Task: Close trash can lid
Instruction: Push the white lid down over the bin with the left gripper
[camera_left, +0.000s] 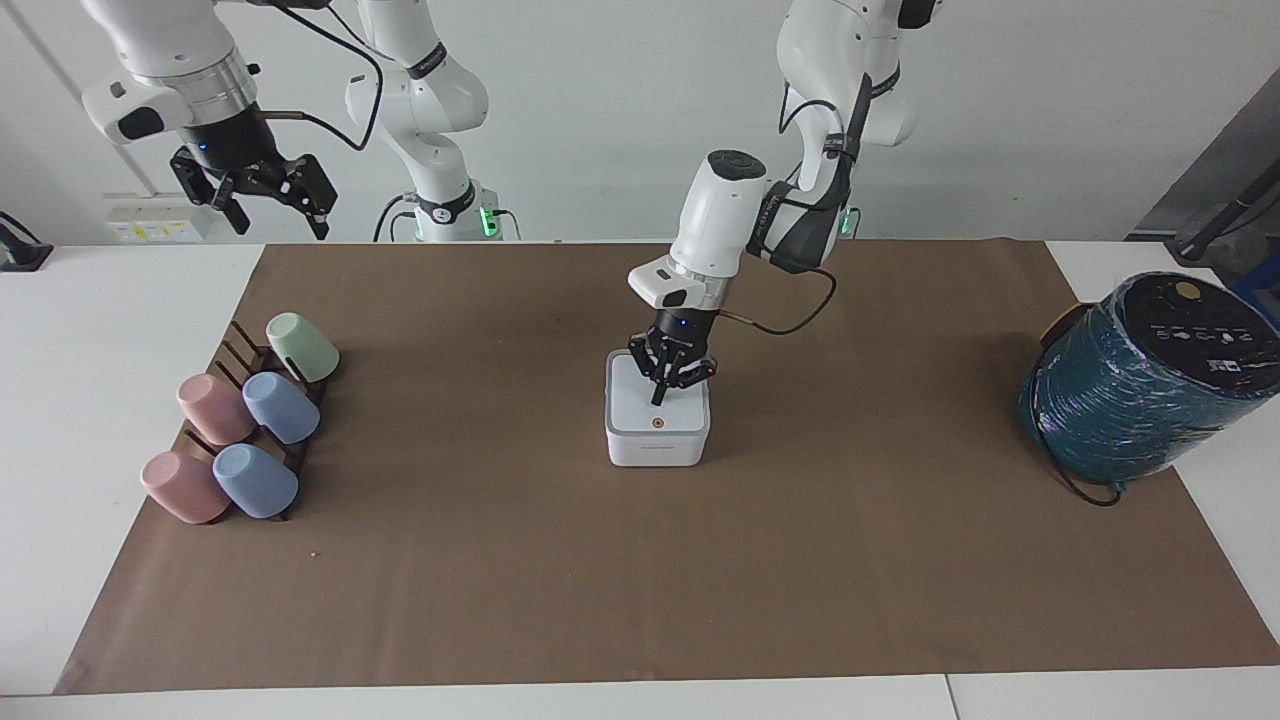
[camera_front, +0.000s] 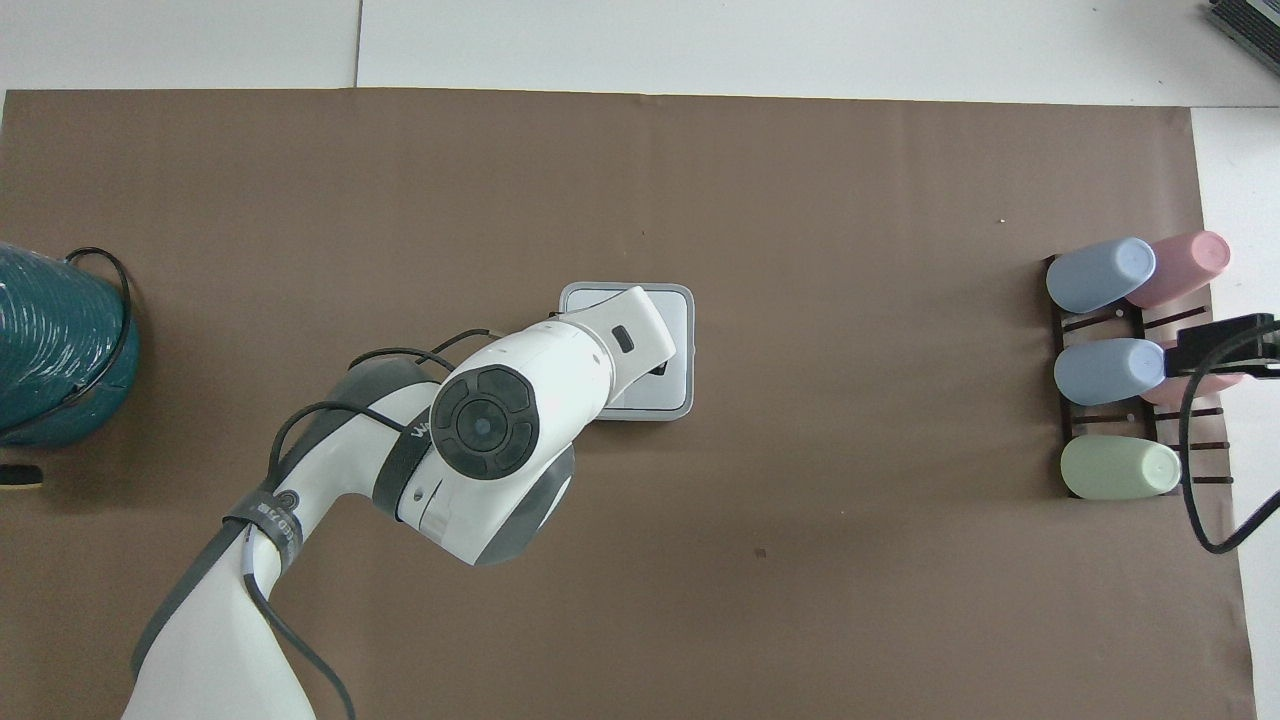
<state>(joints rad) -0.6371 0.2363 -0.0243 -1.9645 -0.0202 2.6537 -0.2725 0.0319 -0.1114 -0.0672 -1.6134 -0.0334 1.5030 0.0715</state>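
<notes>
The small white trash can (camera_left: 657, 452) stands mid-table on the brown mat; it also shows in the overhead view (camera_front: 640, 416). Its white lid (camera_left: 635, 405) lies flat on the grey rim, orange dot up, and no contents show. My left gripper (camera_left: 657, 397) is shut, and its tips rest on the top of the lid. In the overhead view the left arm's wrist covers most of the lid (camera_front: 676, 330) and hides the gripper. My right gripper (camera_left: 279, 222) is open and empty, and it waits high over the right arm's end of the table.
A dark rack with several pastel cups (camera_left: 240, 430) lies toward the right arm's end; it also shows in the overhead view (camera_front: 1110, 370). A large teal-wrapped cylinder with a black top (camera_left: 1140, 385) stands at the left arm's end, also in the overhead view (camera_front: 55, 345).
</notes>
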